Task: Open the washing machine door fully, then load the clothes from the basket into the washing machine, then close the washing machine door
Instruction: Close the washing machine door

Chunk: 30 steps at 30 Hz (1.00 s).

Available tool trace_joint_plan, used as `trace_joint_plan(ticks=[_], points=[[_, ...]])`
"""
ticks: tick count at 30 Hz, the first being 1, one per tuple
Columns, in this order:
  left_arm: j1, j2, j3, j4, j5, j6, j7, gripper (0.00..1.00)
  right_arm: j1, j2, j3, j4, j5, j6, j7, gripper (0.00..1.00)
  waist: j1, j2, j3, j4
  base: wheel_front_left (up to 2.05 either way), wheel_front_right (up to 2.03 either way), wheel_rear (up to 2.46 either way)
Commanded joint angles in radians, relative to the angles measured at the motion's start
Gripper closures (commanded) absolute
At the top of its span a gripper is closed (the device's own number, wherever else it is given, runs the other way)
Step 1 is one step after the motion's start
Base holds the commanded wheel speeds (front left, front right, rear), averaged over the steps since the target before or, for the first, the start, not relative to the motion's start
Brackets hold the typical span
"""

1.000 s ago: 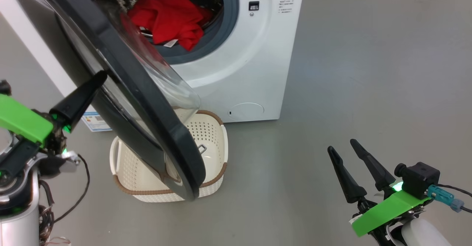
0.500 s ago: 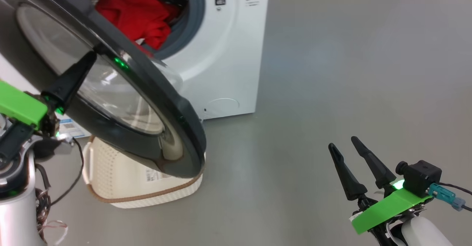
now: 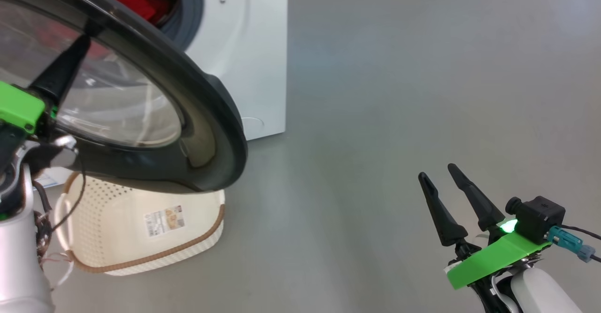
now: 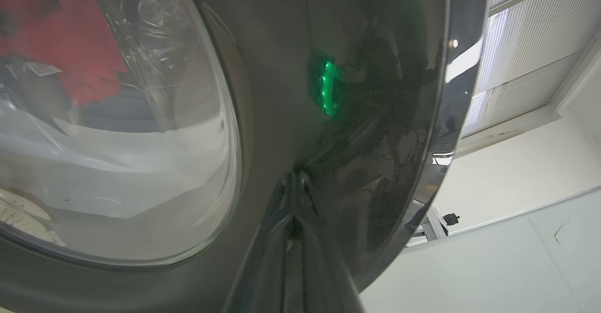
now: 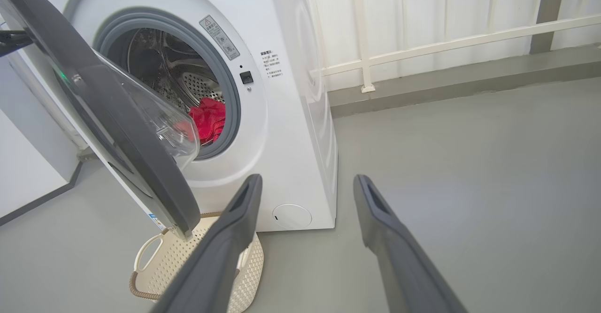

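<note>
My left gripper [image 3: 80, 50], pinched shut, rests its tips against the half-open door [image 3: 206, 116] at the upper left, and the washing machine [image 3: 253, 69] lies beyond it. My right gripper [image 3: 437, 171] hangs wide at the lower right, well apart.

The right hand [image 5: 307, 179] is holding its fingers [image 5: 235, 228] wide apart, nothing between them. Beyond them, the washing machine door [image 5: 117, 134] is hanging half open, the clothes [image 5: 209, 118] are lying in the drum [image 5: 188, 80], and the basket [image 5: 173, 261] is sitting on the floor [image 5: 469, 186] under the door's lower edge.
</note>
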State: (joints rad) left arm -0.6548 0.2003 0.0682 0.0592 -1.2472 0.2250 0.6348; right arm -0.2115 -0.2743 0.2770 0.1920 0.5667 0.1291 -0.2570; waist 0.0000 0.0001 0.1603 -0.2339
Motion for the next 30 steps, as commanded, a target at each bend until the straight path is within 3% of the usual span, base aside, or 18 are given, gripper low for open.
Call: trace_joint_plan(ticks=[1,20,30], points=[[-0.06,0.047,0.029,-0.001,0.023,-0.015,-0.02,1.0,-0.024,0.002,0.014,-0.029,-0.005,0.002,-0.005,0.0,0.0,-0.0001,0.02,-0.033,0.0,0.0,0.0],[-0.204,0.089,0.058,0.208,0.101,-0.071,-0.163,1.0,-0.032,0.03,0.005,-0.037,-0.01,0.002,-0.005,0.0,0.0,-0.0001,0.061,-0.134,0.0,0.0,0.0],[-0.235,0.096,0.063,0.283,0.106,-0.11,-0.197,1.0,-0.03,0.036,0.007,-0.031,-0.01,0.002,-0.005,0.0,0.0,-0.0001,0.057,-0.152,0.0,0.0,0.0]])
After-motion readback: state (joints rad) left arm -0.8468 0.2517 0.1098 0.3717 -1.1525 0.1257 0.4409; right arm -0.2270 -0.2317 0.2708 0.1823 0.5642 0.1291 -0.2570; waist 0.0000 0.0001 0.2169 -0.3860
